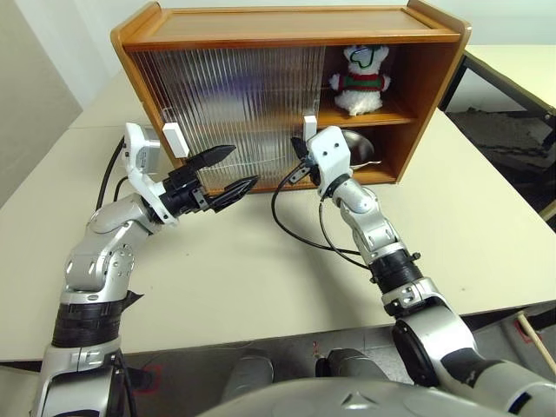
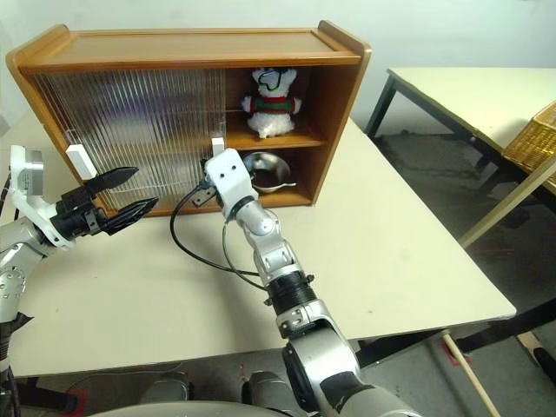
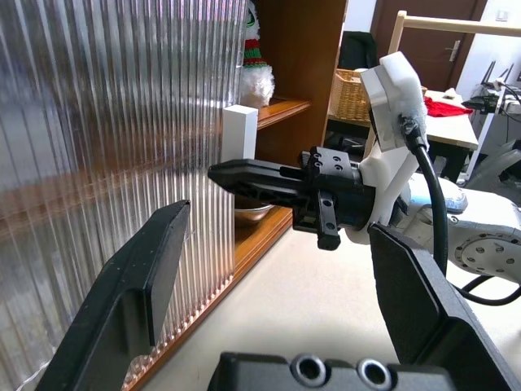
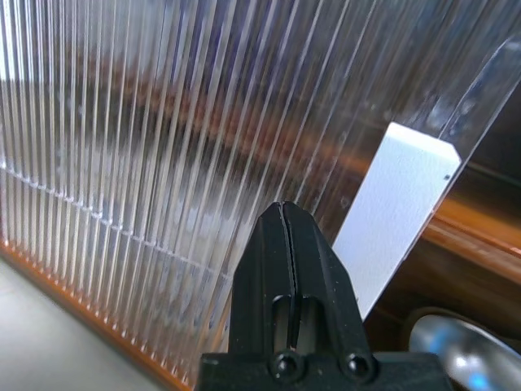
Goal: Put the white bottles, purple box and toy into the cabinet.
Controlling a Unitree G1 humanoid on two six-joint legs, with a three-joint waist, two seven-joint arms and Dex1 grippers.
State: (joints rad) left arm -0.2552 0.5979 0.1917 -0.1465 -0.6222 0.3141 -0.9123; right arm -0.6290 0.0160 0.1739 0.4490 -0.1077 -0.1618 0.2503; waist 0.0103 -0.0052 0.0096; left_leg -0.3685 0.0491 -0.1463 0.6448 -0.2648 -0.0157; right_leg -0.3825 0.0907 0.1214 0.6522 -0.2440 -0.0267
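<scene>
The right pincer (image 4: 282, 213), pressed together and holding nothing, sits just beside the white handle (image 4: 396, 213) of the cabinet (image 1: 287, 30)'s sliding door; pushing off-centre, it could slip past the handle and scrape the ribbed pane. The toy (image 1: 360, 80) sits on the upper shelf beyond it. The left pincer (image 1: 228, 170) hangs spread, empty, and could block the door.

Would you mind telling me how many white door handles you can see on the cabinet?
2. One handle is on the left door beside the open left gripper; the other handle is at the doors' right edge, by the shut right gripper. None appears hidden.
</scene>
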